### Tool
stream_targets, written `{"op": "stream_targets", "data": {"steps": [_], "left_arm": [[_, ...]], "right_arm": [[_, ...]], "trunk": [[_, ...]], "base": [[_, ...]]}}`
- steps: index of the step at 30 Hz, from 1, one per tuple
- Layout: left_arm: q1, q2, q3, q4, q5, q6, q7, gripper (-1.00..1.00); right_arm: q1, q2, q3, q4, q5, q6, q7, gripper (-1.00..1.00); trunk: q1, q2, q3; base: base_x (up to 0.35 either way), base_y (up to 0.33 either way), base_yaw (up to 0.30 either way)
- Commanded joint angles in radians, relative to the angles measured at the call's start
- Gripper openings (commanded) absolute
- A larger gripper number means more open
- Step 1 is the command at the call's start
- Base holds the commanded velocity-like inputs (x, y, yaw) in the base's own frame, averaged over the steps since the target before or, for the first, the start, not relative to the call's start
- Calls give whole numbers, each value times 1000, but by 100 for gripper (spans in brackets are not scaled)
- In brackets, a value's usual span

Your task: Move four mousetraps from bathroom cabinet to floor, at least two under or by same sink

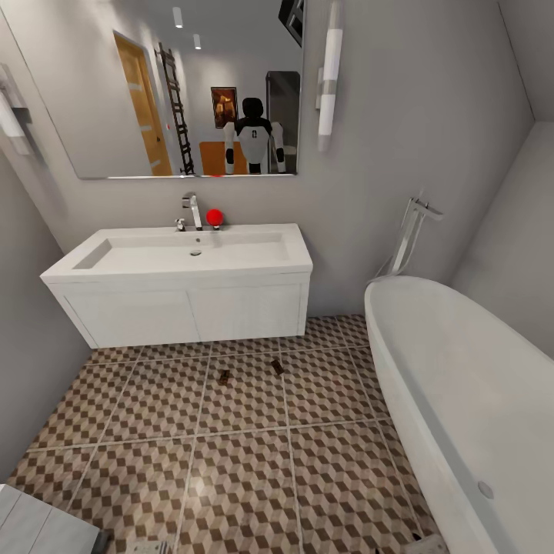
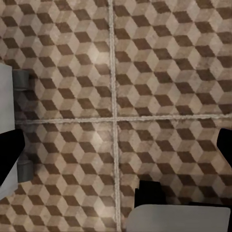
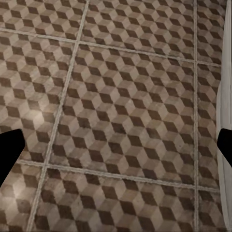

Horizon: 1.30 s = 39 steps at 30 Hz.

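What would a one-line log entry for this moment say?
mousetraps: two on bathroom floor near bathroom sink | left gripper: open, empty | right gripper: open, empty

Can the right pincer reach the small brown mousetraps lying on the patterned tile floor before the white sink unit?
Probably not yet: both mousetraps lie far ahead near the white sink unit; the right pincer faces bare tiles, nothing blocking.

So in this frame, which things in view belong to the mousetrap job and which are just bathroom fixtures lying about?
Part of the job:
- two mousetraps on the tiles in front of the sink unit
- bathroom floor
- bathroom sink

Not part of it:
- bathtub
- floor-standing tub tap
- mirror
- red object by the sink tap
- wall light
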Motion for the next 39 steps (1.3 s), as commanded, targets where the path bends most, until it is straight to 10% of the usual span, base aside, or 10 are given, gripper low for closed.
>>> {"op": "stream_targets", "data": {"steps": [1, 24, 39], "left_arm": [[-1, -1, -8, 3, 5, -6, 1, 100], [-1, -1, -6, 3, 5, -6, 2, 100], [-1, -2, -6, 3, 6, -6, 3, 100]], "right_arm": [[-1, 0, 1, 0, 2, -2, 0, 100], [0, 6, 1, 1, -5, 29, -3, 100], [0, 6, 1, 1, -5, 29, -3, 100]], "trunk": [[0, -1, -1], [0, -1, -1], [-58, 104, 47]], "base": [[0, 0, 0], [0, 0, 0], [0, 0, 0]]}}
